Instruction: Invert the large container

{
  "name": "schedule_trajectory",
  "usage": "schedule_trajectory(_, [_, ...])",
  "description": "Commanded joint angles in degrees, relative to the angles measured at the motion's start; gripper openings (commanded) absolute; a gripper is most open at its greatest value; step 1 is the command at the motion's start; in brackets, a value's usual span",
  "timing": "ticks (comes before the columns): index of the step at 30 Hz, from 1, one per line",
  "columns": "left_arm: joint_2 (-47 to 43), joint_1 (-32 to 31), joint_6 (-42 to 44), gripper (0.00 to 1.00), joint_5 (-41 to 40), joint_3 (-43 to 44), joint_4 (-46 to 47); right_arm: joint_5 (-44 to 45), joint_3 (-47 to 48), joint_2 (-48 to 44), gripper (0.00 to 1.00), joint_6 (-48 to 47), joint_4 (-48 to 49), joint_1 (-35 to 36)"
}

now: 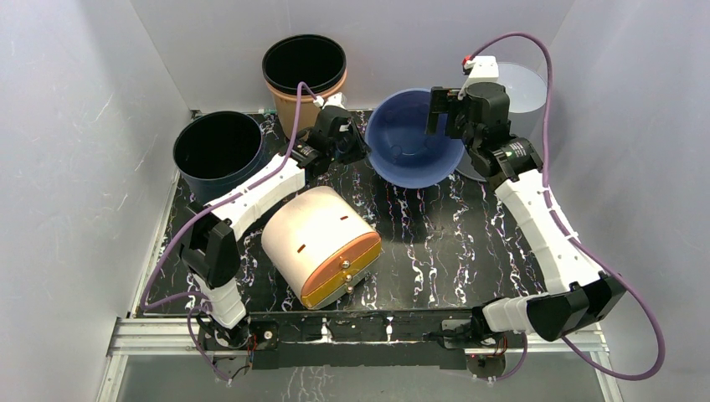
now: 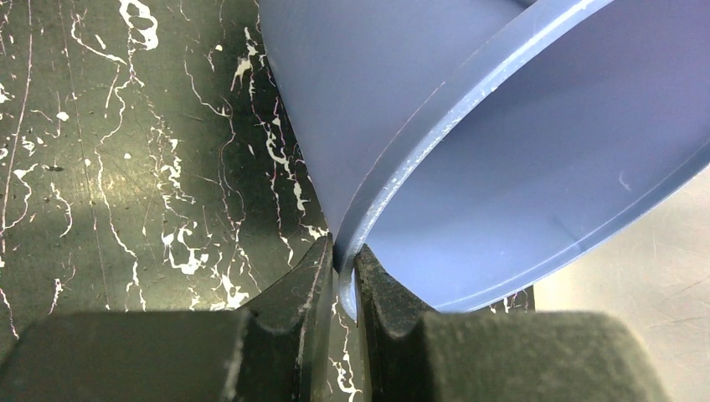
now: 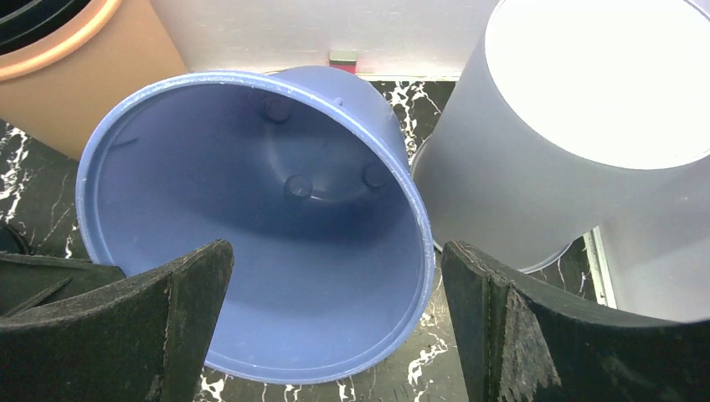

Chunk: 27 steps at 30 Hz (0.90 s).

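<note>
The large container is a blue plastic pot, tipped on its side at the back middle of the table with its mouth facing the arms. My left gripper is shut on its left rim. In the left wrist view the two fingers pinch the rim between them, the gripper well above the black marbled table. My right gripper hovers open above the pot's right edge. The right wrist view looks into the pot, and the open gripper has its fingers spread wide and touching nothing.
A tan pot with a black inside stands at the back. A dark pot stands at back left. A cream drum with an orange lid lies on its side near the front. A frosted grey tub sits against the blue pot's right side.
</note>
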Motion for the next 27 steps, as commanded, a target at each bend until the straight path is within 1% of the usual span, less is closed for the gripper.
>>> schedule_trajectory(1, [-3.21, 0.1, -0.2, 0.0, 0.03, -0.93, -1.22, 1.77, 3.27, -0.12, 0.96, -1.94, 1.22, -0.4])
schedule_trajectory(6, [-3.4, 0.1, -0.37, 0.0, 0.25, -1.59, -1.09, 1.57, 2.93, -0.8, 0.96, 0.45, 0.67, -0.47])
schedule_trajectory(8, [-3.4, 0.1, -0.54, 0.0, 0.59, -1.81, -1.06, 1.01, 3.09, -1.32, 0.97, 3.52, 0.05, -0.51])
schedule_trajectory(11, [-3.44, 0.12, -0.8, 0.0, 1.11, -2.04, -0.97, -1.27, 3.35, -2.34, 0.98, 12.47, -0.83, -0.55])
schedule_trajectory(16, [-3.56, 0.01, -1.21, 0.0, 1.62, -2.09, -0.87, -9.73, -0.28, -5.82, 0.98, 27.33, 5.24, -0.54])
schedule_trajectory(19, [-3.58, 0.0, -1.37, 0.0, 1.79, -1.92, -0.78, -13.34, -4.45, -7.99, 0.98, 37.32, 10.61, -0.54])
schedule_trajectory(23, [-3.58, -0.06, -1.34, 0.0, 2.06, -1.82, -0.7, -15.59, -11.05, -10.55, 0.98, 50.38, 16.36, -0.57])
schedule_trajectory(27, [-3.67, -0.08, -1.53, 0.0, 2.29, -2.03, -0.52, -16.22, -18.61, -12.16, 0.97, 58.13, 20.91, -0.55])
